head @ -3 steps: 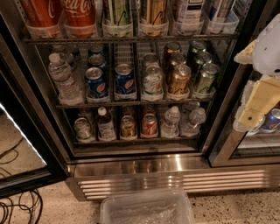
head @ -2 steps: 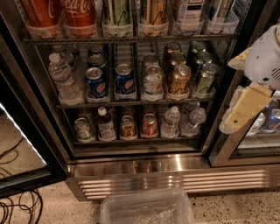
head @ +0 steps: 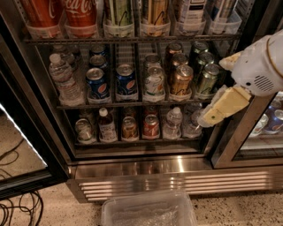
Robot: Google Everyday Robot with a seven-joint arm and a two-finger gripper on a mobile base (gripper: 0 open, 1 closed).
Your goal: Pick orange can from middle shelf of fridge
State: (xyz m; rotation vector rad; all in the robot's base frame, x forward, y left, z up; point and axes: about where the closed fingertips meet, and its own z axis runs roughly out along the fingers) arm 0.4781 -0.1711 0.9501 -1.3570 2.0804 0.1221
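With its door swung open, the fridge point(head: 177, 170) takes up nearly everything left of the gripper point(head: 216, 112), and its ribbed steel base runs below and to the left. Gripper sits at the right edge of the opening, in front of the black door post, with the white wrist up and right of it and the tip angled down-left. Gripper is open. Middle shelf point(head: 132, 105) runs left from about gripper height, with its front edge level with the gripper's upper part. Clear tub point(head: 150, 209) is on the floor, well below and left. Cables point(head: 17, 207) are on the floor at far left. Water bottle point(head: 64, 79) stands at the shelf's far-left end, the item furthest from the gripper on that rack. Coke cans point(head: 82, 13) are on the rack above, up and far left. Pepsi cans point(head: 126, 79) are on the middle shelf, well left. Orange can point(head: 180, 79) is at the front of its lane on the middle shelf, upright, left of and a bit above the gripper, not touching it. A white-green can point(head: 154, 81) is just beyond it on the far side. A dark green can point(head: 207, 79) stands between the orange can and the gripper, nearest the tip. More cans are queued behind most front ones.
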